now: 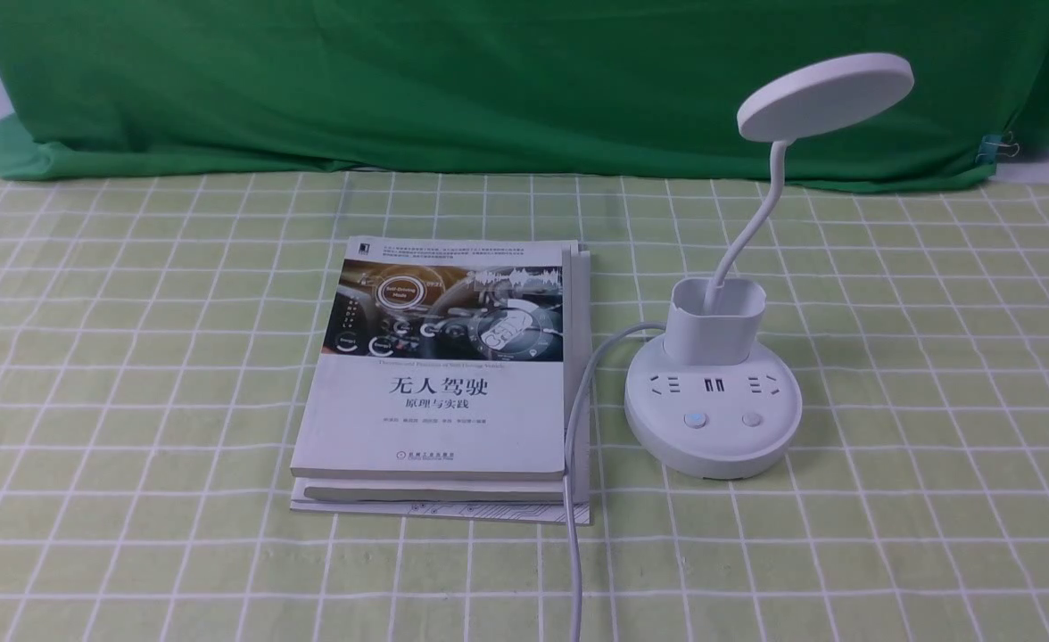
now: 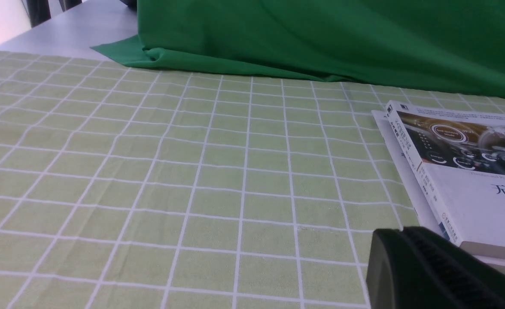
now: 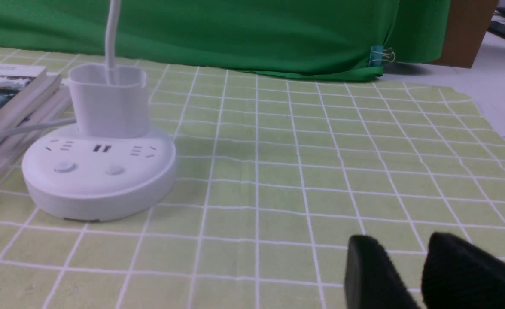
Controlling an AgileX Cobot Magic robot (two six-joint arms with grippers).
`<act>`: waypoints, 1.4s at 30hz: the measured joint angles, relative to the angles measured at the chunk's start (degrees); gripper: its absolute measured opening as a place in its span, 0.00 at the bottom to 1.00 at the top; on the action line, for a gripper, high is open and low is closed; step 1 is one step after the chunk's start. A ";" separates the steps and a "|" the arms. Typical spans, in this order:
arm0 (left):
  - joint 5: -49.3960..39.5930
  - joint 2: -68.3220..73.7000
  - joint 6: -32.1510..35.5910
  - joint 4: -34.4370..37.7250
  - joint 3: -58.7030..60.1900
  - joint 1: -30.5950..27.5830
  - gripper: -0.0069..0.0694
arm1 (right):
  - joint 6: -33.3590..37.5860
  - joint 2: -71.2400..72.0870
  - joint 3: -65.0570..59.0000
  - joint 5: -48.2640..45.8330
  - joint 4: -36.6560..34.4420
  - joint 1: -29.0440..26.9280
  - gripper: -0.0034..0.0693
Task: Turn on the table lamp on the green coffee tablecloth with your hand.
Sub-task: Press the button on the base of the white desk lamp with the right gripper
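While the green coffee tablecloth (image 1: 890, 535) is lying flat, I am watching the books (image 1: 440, 419) crowding the table lamp (image 1: 716, 325), which is standing just right of them on that cloth. My right gripper (image 3: 400, 257) is hanging well to the right of its base, jaws slightly parted and empty. My left gripper (image 2: 424, 266) is shut and empty. I am worrying about a glancing push sliding the probably light base, or snagging the cable (image 1: 574, 499), instead of pressing a button (image 1: 694, 419); which of the two is switching the lamp, I am only guessing.
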State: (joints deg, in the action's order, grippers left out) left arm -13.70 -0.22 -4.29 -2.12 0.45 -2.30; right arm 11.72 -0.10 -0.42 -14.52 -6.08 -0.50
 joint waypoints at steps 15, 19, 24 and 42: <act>0.00 0.00 0.00 0.00 0.00 0.00 0.09 | -17.56 0.00 0.00 7.78 -5.31 0.00 0.38; 0.00 0.00 0.00 0.00 0.00 0.00 0.09 | -29.20 0.00 0.00 13.22 -6.05 0.00 0.38; 0.00 0.00 0.00 0.00 0.00 0.00 0.09 | -32.60 0.00 0.00 16.99 -6.25 0.00 0.34; 0.05 0.00 0.00 -0.06 0.00 0.00 0.09 | -1.37 -55.52 41.10 -30.56 -6.05 9.18 0.09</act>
State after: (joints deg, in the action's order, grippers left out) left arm -13.65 -0.22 -4.29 -2.17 0.45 -2.30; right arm 10.35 -55.62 40.68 -45.08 -12.13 8.68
